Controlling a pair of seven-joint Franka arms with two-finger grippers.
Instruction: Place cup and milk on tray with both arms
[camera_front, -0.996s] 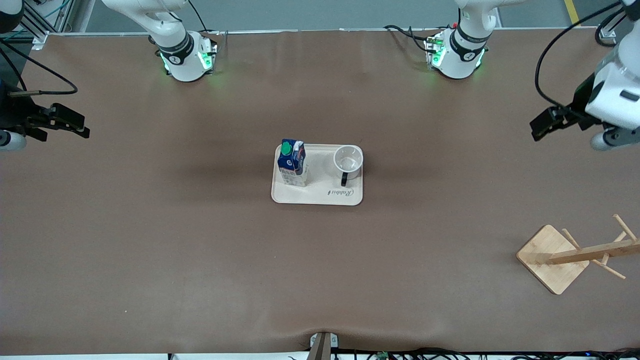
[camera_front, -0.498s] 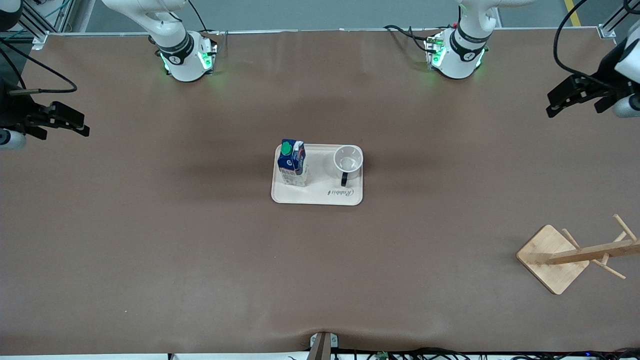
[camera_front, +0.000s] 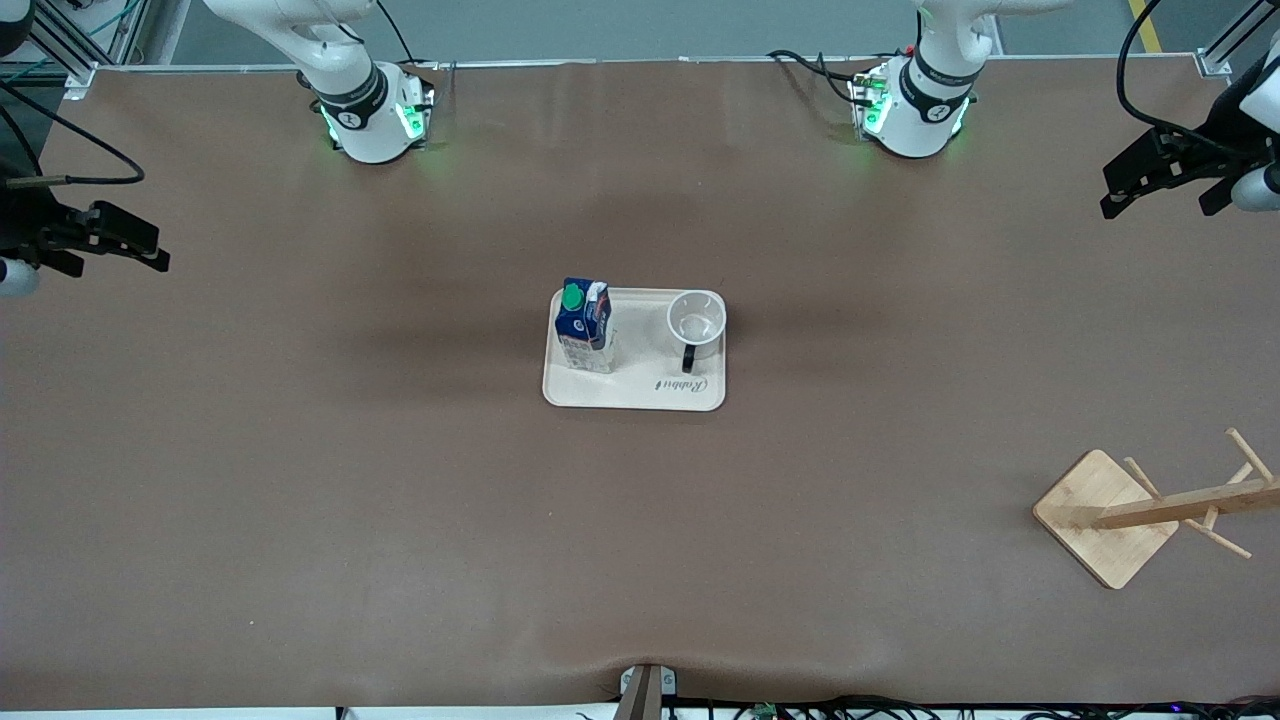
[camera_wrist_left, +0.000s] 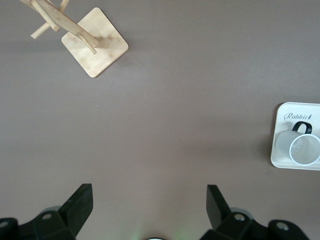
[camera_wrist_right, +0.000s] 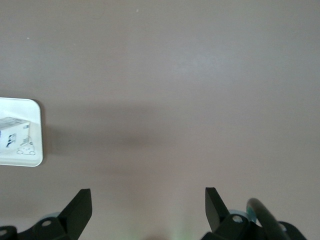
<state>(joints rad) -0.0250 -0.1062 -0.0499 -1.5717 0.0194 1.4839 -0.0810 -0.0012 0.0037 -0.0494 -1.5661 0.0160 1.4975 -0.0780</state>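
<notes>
Milk carton (camera_front: 583, 325), blue-and-white, green screw cap: we log it upright on the cream tray (camera_front: 634, 393), beside the white cup (camera_front: 696, 322), whose black handle points at the lettering. Both sit well apart from either pincer. Left pincer (camera_front: 1150, 178) hangs wide and empty over its own end of the counter (camera_front: 400, 500); right pincer (camera_front: 110, 240) likewise wide over the other end. We judge the carton light and crushable, best held across its flat sides; the cup rigid, slick, breakable, best held at its rim. A wooden rack (camera_front: 1140, 510) is also present.
</notes>
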